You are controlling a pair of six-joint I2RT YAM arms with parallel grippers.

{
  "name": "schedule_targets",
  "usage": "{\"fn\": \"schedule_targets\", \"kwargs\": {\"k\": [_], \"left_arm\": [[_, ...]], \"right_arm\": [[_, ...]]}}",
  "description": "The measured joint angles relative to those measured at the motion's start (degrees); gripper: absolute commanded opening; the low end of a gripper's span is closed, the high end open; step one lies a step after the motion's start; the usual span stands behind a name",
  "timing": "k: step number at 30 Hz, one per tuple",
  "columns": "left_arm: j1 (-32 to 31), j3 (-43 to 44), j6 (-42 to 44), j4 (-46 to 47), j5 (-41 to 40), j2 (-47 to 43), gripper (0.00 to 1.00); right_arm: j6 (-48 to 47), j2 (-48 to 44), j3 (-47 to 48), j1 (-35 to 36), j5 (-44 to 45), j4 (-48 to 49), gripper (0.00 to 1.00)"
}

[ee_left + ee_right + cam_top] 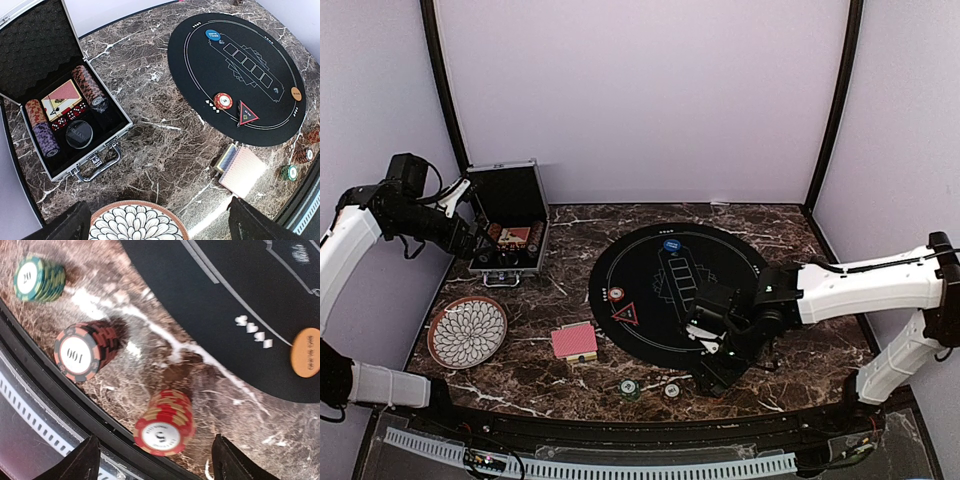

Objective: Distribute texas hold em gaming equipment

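Note:
A red-backed card deck [574, 342] lies on the marble in front of the black round mat [720, 255]. The mat carries a blue disc [671, 244], a red triangle [629, 313], a red chip [616, 294] and an orange disc [306, 352]. My right gripper [160, 465] is open low over the near table edge. A red chip stack [165, 425] stands just beyond its fingertips, with a black-red stack [82, 350] and a green stack [37, 277] beside it. My left gripper [160, 231] is open and empty, high over the plate and beside the case.
An open silver case [116, 142] at the back left holds more chip stacks, cards and dice. A white-patterned plate [135, 222] sits near the left front. The black table rim [60, 405] runs close in front of the chip stacks.

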Motion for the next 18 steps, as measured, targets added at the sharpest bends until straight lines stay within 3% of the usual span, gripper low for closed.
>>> {"fn": "schedule_targets", "kwargs": {"k": [18], "left_arm": [[0.00,2.25,-0.02,-1.81,0.00,0.48,0.99]], "right_arm": [[0.22,2.58,-3.34,1.14,1.01,3.21,0.60]]}}
